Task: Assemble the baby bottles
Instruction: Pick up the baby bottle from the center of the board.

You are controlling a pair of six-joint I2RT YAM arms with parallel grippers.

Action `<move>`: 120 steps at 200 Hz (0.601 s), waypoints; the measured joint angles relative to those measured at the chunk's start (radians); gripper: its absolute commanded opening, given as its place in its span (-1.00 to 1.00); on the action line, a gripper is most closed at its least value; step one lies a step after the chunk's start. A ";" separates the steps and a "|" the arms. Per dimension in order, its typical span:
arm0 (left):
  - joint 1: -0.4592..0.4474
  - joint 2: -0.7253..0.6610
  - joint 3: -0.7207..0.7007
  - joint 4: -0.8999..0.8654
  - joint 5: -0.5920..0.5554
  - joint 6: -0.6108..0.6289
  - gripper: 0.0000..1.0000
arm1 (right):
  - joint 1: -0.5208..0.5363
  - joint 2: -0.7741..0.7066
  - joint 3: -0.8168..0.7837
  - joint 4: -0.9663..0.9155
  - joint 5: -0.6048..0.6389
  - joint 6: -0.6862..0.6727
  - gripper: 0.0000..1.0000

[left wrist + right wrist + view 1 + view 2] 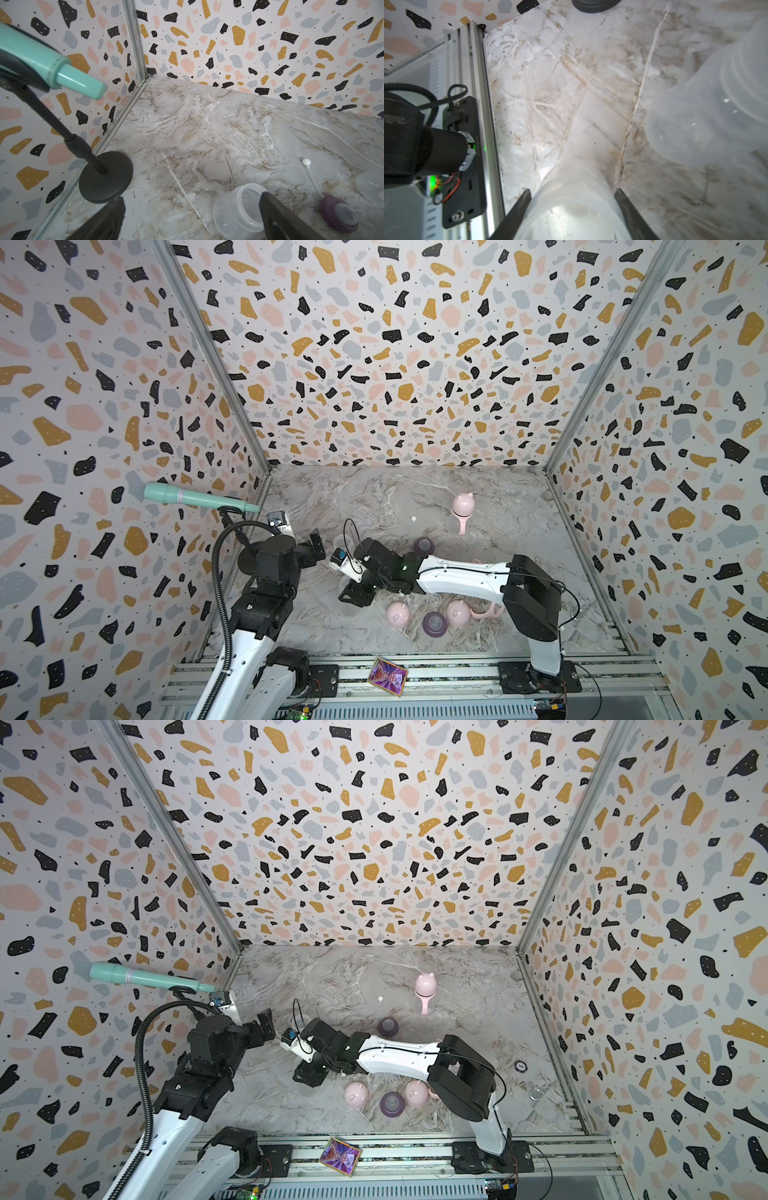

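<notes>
Baby bottle at one o'clock looks assembled; two more lie in parts. Right gripper clamps a clear bottle body; left gripper gapes empty.

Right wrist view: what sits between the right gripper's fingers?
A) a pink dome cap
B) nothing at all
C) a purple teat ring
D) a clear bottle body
D: in the right wrist view a clear bottle body fills the gap of the right gripper, with the dark fingers close against both of its sides.
</notes>
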 measured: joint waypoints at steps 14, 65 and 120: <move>0.000 -0.015 -0.001 0.020 0.037 0.023 1.00 | -0.006 -0.011 -0.017 0.006 -0.003 0.017 -0.38; -0.016 -0.024 -0.001 0.131 0.169 0.159 1.00 | -0.161 -0.293 -0.217 -0.006 -0.066 0.106 -0.48; -0.273 0.059 -0.025 0.298 0.311 0.304 1.00 | -0.370 -0.545 -0.188 -0.074 -0.070 0.138 -0.53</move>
